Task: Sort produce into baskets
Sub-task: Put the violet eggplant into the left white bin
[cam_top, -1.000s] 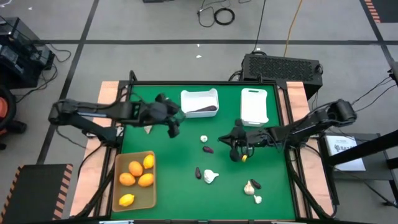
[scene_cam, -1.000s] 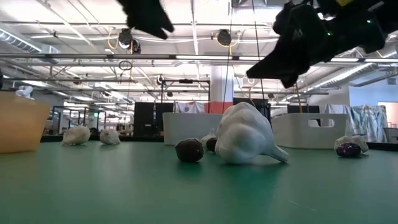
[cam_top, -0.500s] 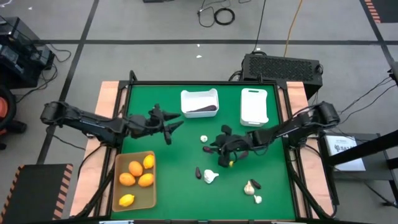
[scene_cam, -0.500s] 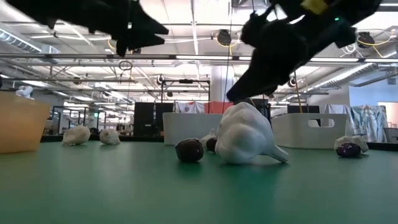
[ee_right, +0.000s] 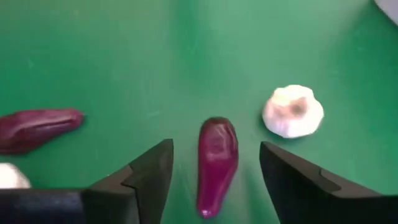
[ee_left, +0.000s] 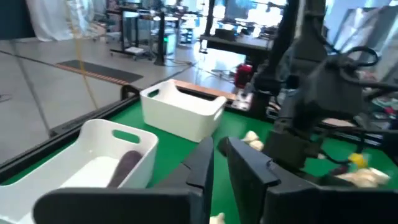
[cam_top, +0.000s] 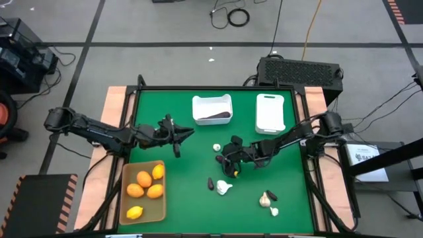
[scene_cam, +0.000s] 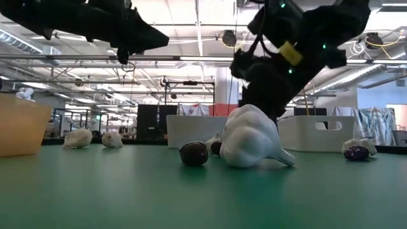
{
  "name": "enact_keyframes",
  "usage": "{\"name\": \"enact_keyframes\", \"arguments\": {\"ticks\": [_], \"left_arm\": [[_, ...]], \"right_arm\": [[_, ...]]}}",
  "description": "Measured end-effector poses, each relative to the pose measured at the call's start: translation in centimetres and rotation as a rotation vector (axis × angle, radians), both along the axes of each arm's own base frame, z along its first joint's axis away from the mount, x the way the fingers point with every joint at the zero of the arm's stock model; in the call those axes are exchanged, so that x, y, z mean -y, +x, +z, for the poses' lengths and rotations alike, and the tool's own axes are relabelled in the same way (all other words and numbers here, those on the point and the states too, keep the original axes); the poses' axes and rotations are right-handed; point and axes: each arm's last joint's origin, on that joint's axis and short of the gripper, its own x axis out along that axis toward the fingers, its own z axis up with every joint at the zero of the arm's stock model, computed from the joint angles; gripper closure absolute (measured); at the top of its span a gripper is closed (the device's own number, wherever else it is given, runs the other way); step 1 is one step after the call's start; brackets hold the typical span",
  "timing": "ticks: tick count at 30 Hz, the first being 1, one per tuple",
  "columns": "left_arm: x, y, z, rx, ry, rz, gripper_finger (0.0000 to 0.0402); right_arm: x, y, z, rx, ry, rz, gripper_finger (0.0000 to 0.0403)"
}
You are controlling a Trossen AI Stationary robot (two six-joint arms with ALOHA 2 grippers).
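With the right end effector (ee_right: 214, 171) spread wide over the eggplant (ee_right: 216, 163), beside the garlic (ee_right: 293, 111), a skewed descent could nudge it away (left end effector (cam_top: 173, 135) idles shut).

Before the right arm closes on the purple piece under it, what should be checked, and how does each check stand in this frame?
1. Right tool open: ok, the fingers stand apart.
2. Target between the fingers: ok, the eggplant piece lies in the gap in the right wrist view.
3. Neighbours clear of the fingers: ok, the garlic bulb and the second eggplant piece lie outside them.
4. Height above the green table: cannot tell, no view shows how far the fingertips are from the surface.
5. Left tool out of the way: ok, shut and empty, off to the left side of the table.
6. White bin reachable: ok, open-topped, already holding a dark piece.
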Motion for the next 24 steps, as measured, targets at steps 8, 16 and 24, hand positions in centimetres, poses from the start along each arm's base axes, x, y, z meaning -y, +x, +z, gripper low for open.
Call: {"name": "enact_keyframes", "arguments": {"ticks": [8,16,24], "left_arm": [[0.0,0.0,0.0,-0.006,0.022,-0.01,0.0354],[0.0,0.0,0.0,-0.008,0.027,-0.011,0.0354],[0.0,0.0,0.0,-0.008,0.028,-0.011,0.0354]], "right_arm": [[0.2,0.4,-1.3,-0.004,-0.039,-0.057,0.0168],[0.1,0.4,-1.3,-0.005,-0.038,-0.06,0.0216],[0.0,0.3,-1.2,-0.009,0.0,-0.019,0.031]]}}
